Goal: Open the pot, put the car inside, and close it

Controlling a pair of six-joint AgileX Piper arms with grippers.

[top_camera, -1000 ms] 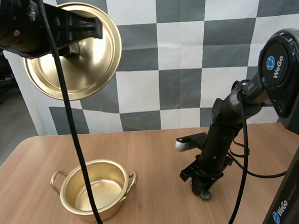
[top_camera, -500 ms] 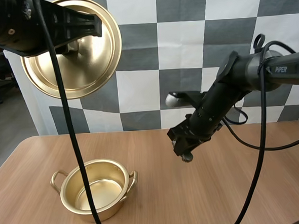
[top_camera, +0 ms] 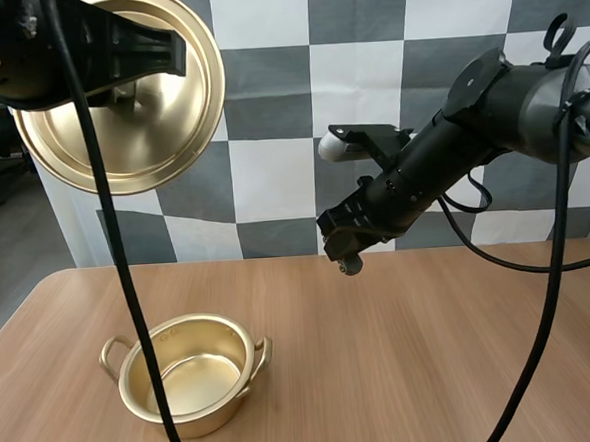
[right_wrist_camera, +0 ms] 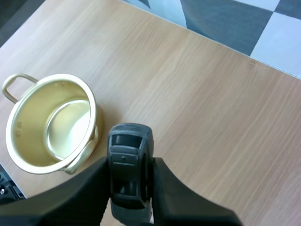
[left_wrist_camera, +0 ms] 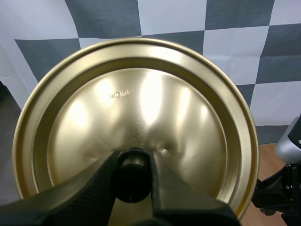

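Gripping lid by knob with left gripper, raised high. Pinching car in right gripper, in air above table, right of open pot.

Black arm links, grey rounded joint, ribbed black fingers

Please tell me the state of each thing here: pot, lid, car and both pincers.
pot: open, empty, upright on the table
lid: off, held in the air
car: held above the table, outside the pot
left pincer: shut on the lid
right pincer: shut on the car
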